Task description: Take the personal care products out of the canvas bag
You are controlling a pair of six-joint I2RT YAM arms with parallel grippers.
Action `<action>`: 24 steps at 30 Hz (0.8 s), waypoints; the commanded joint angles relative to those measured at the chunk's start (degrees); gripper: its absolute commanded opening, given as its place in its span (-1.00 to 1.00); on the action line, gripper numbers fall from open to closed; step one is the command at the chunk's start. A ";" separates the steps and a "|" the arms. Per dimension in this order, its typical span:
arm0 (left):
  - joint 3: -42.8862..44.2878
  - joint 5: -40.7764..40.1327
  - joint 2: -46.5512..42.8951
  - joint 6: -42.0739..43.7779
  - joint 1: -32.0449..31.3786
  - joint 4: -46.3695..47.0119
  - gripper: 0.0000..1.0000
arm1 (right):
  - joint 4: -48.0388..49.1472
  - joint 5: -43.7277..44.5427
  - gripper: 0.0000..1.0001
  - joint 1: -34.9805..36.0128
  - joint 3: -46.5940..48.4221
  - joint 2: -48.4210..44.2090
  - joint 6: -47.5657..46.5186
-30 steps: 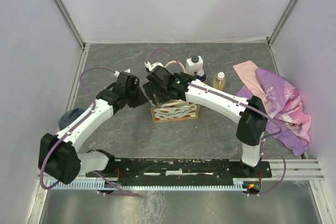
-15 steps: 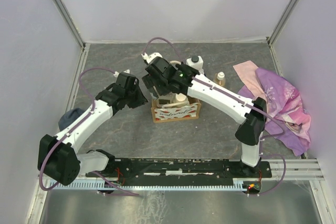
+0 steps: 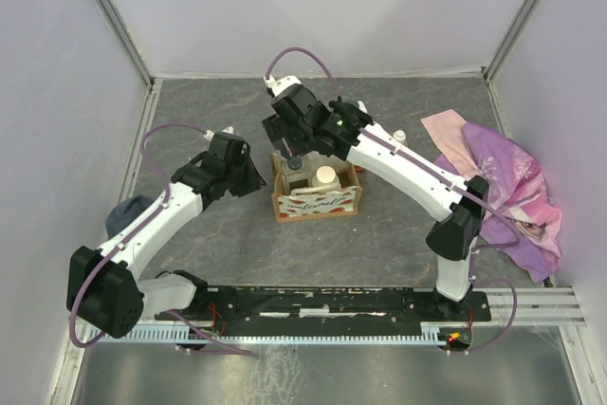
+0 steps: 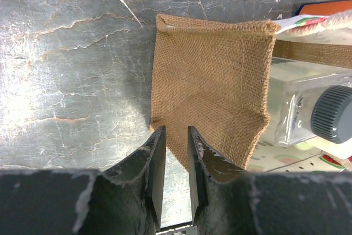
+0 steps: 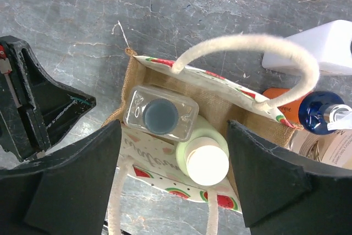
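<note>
Top view: the canvas bag (image 3: 318,198) stands mid-counter (image 3: 398,234), its front toward the near edge. The right end effector (image 3: 290,149) hangs over the bag's far left corner. A pink-purple cloth (image 3: 507,187) lies along the right edge.

Left wrist: the left end effector (image 4: 174,152), nearly closed, is empty beside the bag's burlap side.

Right wrist: the jaws are wide apart and hold nothing. Between them, upright in the bag, stand a clear grey-capped bottle (image 5: 159,115) and a green cream-capped bottle (image 5: 204,158).
</note>
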 commanded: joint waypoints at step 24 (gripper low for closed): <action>0.11 -1.54 -2.15 3.54 0.05 -1.39 -0.41 | 8.38 0.96 0.63 -1.17 -10.53 9.49 8.88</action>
